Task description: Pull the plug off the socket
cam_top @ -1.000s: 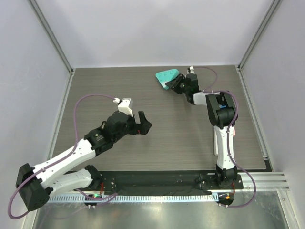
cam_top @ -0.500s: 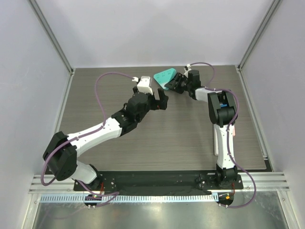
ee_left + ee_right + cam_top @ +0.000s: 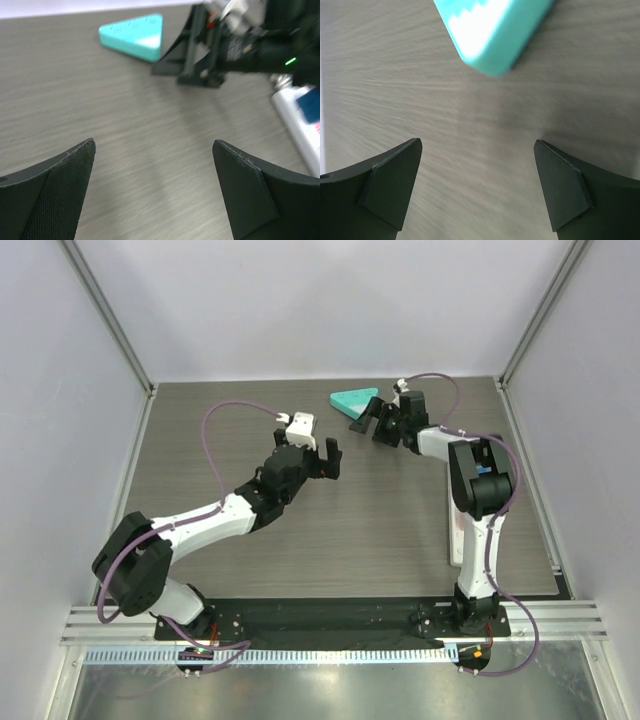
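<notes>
**Right gripper spread and off the tray, socket well behind it**

A second ago the right gripper was pinched on the teal triangular tray and held it tilted. Now its fingers stand wide apart with only table between them. The tray lies flat just beyond the fingertips, toward the back wall. The left gripper, spread as before, has swung from the left-middle of the table to the far middle. Over the last half second it has eased slightly back, and it holds nothing.

The socket lies lengthwise along the right side of the table, just beside the lower link of the right arm. It is closer to the bases than either gripper. The right gripper points away from it toward the tray, well apart from it. In the left wrist view the socket shows at the right edge, past the right finger, with a blue and a pink outlet. Whether a plug sits in it cannot be told.

Open wood-grain surface runs between the two arms, from the bases up to the grippers. The socket sits near the rail along the table's right edge. The tray lies near the far edge, under the back wall.
</notes>
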`<state>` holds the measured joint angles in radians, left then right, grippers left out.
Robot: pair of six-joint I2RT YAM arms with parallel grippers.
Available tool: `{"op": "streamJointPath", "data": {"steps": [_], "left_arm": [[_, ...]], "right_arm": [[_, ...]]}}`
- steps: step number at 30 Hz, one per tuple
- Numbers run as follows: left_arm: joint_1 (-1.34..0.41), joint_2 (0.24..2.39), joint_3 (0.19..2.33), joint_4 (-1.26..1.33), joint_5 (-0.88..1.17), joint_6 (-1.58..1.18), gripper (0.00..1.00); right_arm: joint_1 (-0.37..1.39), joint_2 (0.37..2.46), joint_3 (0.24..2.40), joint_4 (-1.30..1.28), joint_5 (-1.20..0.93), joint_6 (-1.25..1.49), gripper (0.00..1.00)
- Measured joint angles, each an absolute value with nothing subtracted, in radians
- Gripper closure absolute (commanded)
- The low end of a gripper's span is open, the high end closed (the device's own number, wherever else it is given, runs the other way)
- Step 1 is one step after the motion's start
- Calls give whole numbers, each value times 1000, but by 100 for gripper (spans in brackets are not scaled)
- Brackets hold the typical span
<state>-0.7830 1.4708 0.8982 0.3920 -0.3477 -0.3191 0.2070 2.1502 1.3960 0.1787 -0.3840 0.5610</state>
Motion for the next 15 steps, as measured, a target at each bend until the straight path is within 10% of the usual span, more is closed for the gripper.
{"op": "streamJointPath", "data": {"steps": [15], "left_arm": [[-776,1330,710,508,-369,-227,0]], "right_arm": [[262,1298,994,-310,230,571,0]]}}
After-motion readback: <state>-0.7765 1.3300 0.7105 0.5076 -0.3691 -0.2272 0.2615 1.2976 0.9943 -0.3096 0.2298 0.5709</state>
